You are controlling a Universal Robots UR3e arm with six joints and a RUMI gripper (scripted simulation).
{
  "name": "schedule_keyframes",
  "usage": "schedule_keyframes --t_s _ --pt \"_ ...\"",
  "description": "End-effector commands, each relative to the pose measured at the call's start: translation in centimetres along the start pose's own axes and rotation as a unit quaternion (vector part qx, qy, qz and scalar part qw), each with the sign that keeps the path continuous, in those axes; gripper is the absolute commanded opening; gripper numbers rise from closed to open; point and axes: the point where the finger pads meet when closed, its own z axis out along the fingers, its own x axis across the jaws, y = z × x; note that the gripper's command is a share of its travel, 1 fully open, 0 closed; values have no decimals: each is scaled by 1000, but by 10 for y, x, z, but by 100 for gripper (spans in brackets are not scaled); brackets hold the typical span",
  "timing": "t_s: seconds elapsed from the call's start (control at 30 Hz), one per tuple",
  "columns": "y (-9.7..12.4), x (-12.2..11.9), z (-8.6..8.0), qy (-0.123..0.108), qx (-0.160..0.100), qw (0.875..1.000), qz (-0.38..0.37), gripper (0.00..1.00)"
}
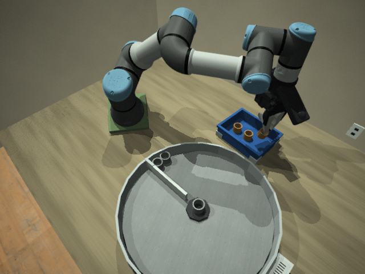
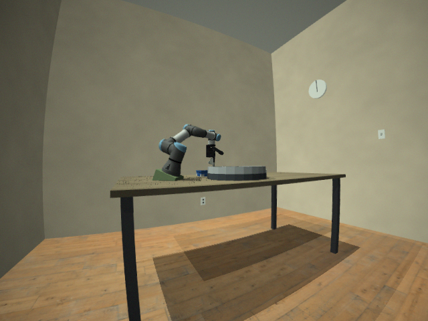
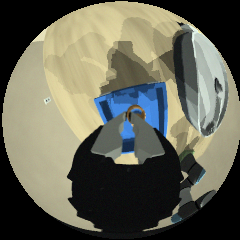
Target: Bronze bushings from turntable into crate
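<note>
The bronze bushing I care about (image 1: pixel 261 135) (image 3: pixel 143 112) is inside the blue crate (image 1: pixel 232 143) (image 2: pixel 200 172) (image 3: pixel 162 102), right at the tips of the gripper (image 1: pixel 266 129) (image 2: pixel 212 164) (image 3: pixel 127 112). I read the hand as closed on it, pinching the thin wall with one fingertip inside the bore; whether its base touches the crate floor I cannot tell. To finish well, I would bring it down square until it seats, open gently and only as far as the inner finger's room allows, then lift straight up, since a sideways pull could tip the sleeve or drag it along. Two more bronze bushings (image 1: pixel 237 128) (image 1: pixel 248 135) stand upright nearby, short orange-brown cylinders with open tops. The crate is a shallow, smooth-looking rectangular tray. Beyond it, the grey turntable (image 1: pixel 118 203) (image 2: pixel 237 170) (image 3: pixel 186 75) has a faceted rim and a pale straight bar; dull steel bushings (image 1: pixel 165 156) (image 1: pixel 157 161) (image 1: pixel 198 205) sit there, two by the rim, one on the dark hub. I see no bronze left there, so I judge this the last placement.
</note>
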Motion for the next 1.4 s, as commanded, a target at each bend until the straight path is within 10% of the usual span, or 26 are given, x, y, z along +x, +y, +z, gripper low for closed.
schedule_keyframes --t_s 0.0,1.37 --pt "-1 0 -1 -1 1 1000 0 0" --pt "-1 -1 40 -1 1 1000 0 0"
